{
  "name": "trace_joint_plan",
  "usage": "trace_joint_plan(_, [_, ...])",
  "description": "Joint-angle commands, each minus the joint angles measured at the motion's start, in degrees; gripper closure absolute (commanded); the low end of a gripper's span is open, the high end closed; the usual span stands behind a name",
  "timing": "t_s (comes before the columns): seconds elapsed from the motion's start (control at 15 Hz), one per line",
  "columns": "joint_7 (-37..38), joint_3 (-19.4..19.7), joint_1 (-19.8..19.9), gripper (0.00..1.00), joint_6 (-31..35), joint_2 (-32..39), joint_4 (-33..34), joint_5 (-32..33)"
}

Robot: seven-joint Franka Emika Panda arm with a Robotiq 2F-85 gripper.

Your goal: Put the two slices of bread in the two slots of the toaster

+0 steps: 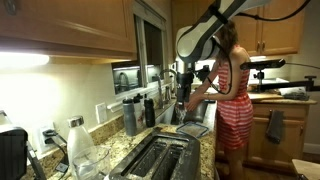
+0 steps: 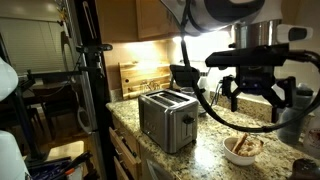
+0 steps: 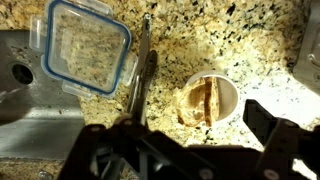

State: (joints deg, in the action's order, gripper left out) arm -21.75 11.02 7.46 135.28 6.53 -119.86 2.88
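Two tan bread slices (image 3: 203,98) stand on edge in a small white bowl (image 3: 232,92) on the speckled granite counter. The bowl with the bread (image 2: 243,146) also shows in an exterior view, right of the silver toaster (image 2: 167,120). The toaster's two dark slots (image 2: 166,97) are empty. The toaster (image 1: 160,157) is at the bottom of an exterior view, slots (image 1: 158,153) facing up. My gripper (image 2: 258,92) hangs open and empty above the bowl. In the wrist view its fingers (image 3: 190,135) spread either side of the bowl's near edge.
A clear container with a blue rim (image 3: 88,47) and metal tongs (image 3: 143,70) lie left of the bowl. A steel sink (image 3: 30,95) is further left. A person in a red striped dress (image 1: 233,95) stands behind the arm. Bottles (image 1: 140,113) stand by the wall.
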Motion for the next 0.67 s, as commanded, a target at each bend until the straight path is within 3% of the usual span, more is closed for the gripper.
trace_joint_plan(0.0, [-0.9, -1.7, 1.3, 0.00, 0.1, 5.8, 5.1, -0.7])
trace_joint_plan(0.6, [0.0, -6.4, 0.8, 0.00, -2.2, 14.4, 14.2, -1.2])
